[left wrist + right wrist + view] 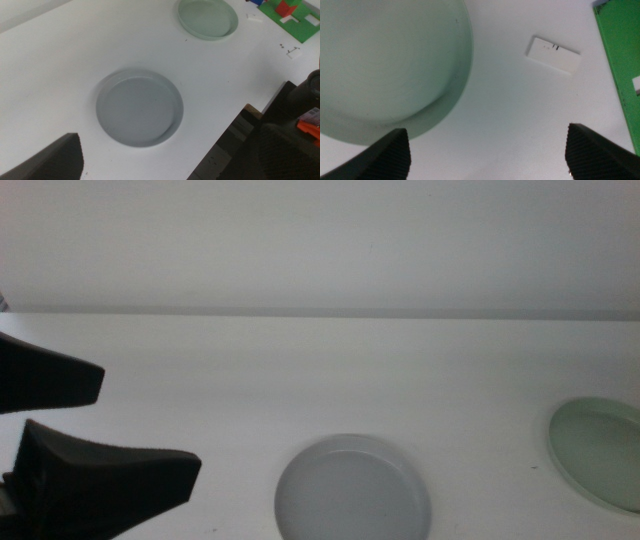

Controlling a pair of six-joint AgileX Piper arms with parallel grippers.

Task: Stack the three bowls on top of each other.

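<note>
The left claw has two dark, near-black jaws, wedge-shaped with blunt squared tips and a finely ribbed, matte inner face. The right claw shows the same dark jaws with a grainy, dotted texture.

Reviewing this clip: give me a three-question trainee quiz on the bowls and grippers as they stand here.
1. True or false: the grey bowl and the pale green bowl are already stacked.
2. Which gripper shows in the middle view? A) left gripper B) right gripper C) both
3. Fill in: in the right wrist view, the small white block lies between the pale green bowl and the ____ board.

Key:
1. False; they sit apart on the table, and no white bowl is in view.
2. A; it comes in from the left, jaws open and empty.
3. Green.
</note>
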